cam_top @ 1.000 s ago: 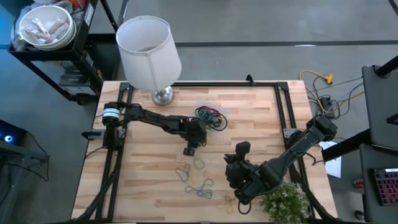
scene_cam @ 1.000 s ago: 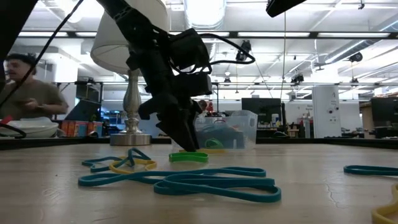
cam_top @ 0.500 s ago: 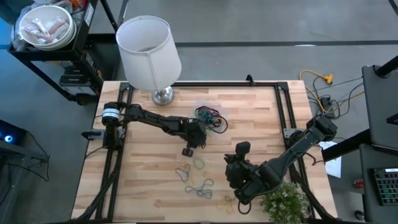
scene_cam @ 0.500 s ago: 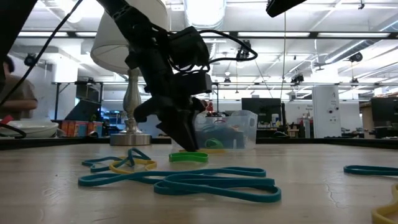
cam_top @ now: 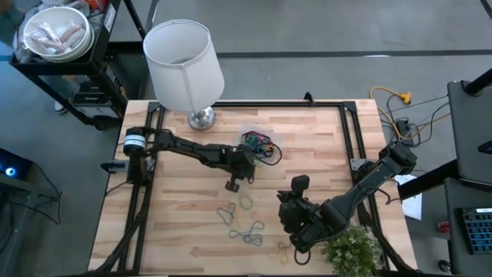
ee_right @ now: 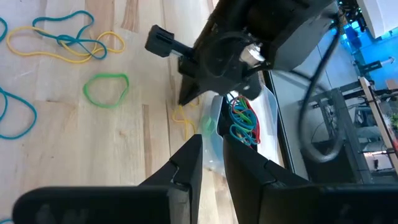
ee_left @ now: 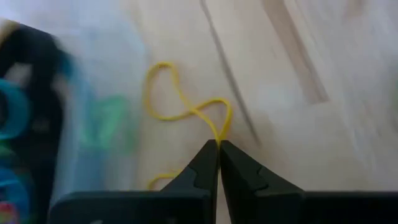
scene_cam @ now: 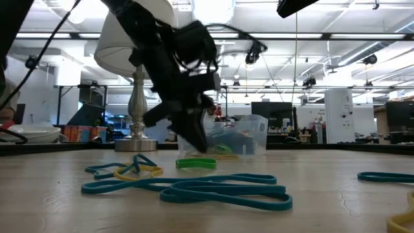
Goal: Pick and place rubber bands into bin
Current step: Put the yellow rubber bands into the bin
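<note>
A yellow rubber band (ee_left: pixel 186 102) lies on the wood just beside the clear bin (cam_top: pixel 261 145), which holds several coloured bands (ee_right: pixel 242 121). My left gripper (cam_top: pixel 243 177) is shut on this yellow band, tips down at the table, also in the low view (scene_cam: pixel 199 146). More rubber bands lie loose nearer the front: a green one (cam_top: pixel 246 201) and teal and yellow ones (cam_top: pixel 246 231). My right gripper (ee_right: pixel 211 146) hovers at the near right (cam_top: pixel 298 185), fingers a narrow gap apart with nothing between them, facing the bin. My left gripper pinches one strand of the yellow band at the end of its loop (ee_left: pixel 219 132), between the two fingertips. The fingers slant down from above. The rest of the loop lies slack on the table next to the bin.
A lamp with a white shade (cam_top: pixel 183 58) stands at the far left on its metal foot (cam_top: pixel 201 118). A green plant (cam_top: pixel 354 248) sits at the near right corner. A white bowl (cam_top: pixel 55 32) is on a cart off the table. A yellow cable (cam_top: pixel 396 97) lies beyond the right edge.
My left gripper has shut its fingers on the yellow band beside the bin and has tipped slightly; it shows blurred in the low view. The loose bands on the table lie where they were.
</note>
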